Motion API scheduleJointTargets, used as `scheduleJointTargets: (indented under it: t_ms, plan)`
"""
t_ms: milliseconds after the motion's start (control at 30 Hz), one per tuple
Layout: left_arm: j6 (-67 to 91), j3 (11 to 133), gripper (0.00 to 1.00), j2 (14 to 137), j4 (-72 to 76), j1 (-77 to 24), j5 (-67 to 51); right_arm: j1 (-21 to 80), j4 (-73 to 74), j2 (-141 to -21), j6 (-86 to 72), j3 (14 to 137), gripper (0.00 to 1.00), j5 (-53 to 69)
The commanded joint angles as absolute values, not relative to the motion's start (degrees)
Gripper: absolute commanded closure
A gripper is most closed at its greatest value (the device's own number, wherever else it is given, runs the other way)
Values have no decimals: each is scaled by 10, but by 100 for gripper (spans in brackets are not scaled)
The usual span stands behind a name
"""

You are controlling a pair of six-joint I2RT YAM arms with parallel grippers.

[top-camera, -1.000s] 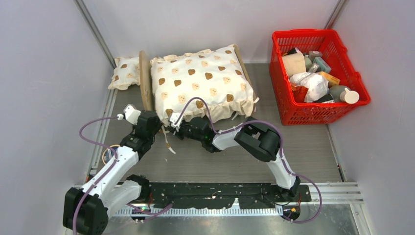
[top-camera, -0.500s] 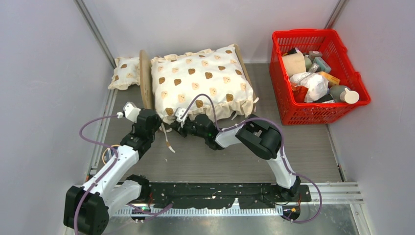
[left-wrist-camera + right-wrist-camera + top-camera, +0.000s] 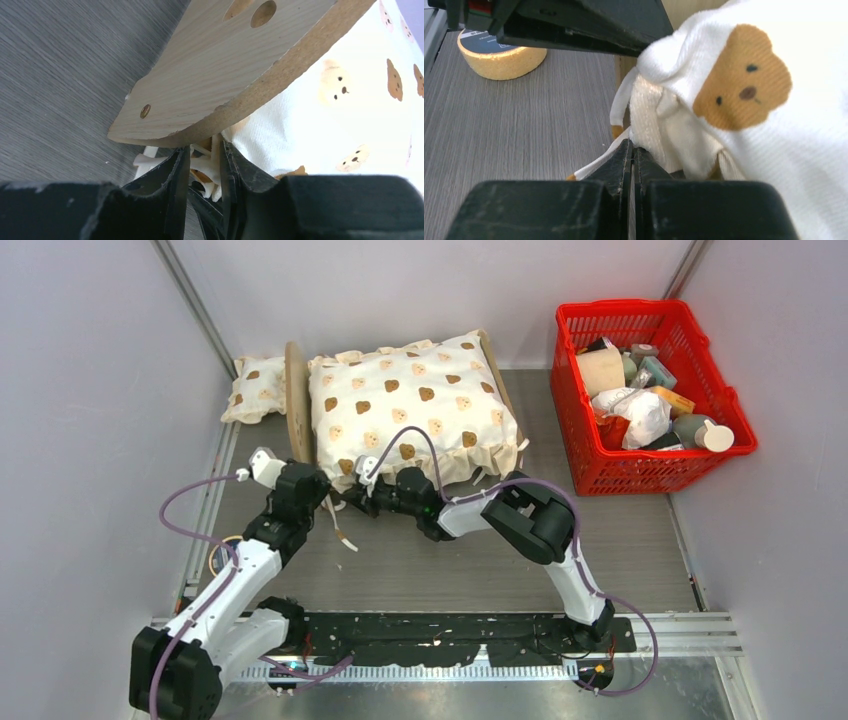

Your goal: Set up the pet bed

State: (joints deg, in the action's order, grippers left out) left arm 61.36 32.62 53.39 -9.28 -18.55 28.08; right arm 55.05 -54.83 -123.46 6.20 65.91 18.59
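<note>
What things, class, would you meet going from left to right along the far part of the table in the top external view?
Small bear-print pillow → wooden headboard of the pet bed → bear-print ruffled cushion → red basket of mixed items.

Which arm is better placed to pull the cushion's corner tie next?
Right, probably. The right gripper is shut, pinching a white tie at the cushion corner. The left gripper sits part open around ties under the headboard edge, with no firm grip visible.
</note>
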Motion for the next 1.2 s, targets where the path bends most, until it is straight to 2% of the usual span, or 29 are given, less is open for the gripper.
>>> scheduleJointTargets:
  t_ms: [0,300,567,700,800,867,1167]
  plan:
    - [584,359,69,530,-86,-181,279,551,-551,-1244,52,697,95,209]
    - [559,353,70,514,-148,-194,277,551,-541,-1249,43,708,95,216]
    - [451,342,62,489,-169,-194,277,551,-564,-1252,13,699,95,222]
    - [386,365,64,517,-165,-195,258,551,-569,-1253,11,698,95,223]
    - [343,374,73,538,-164,-195,239,552,-569,-1251,9,696,95,224]
    - [327,366,74,538,-154,-195,227,552,-569,-1250,9,696,95,224]
    - [266,329,70,540,-80,-195,223,552,-571,-1243,13,693,95,223]
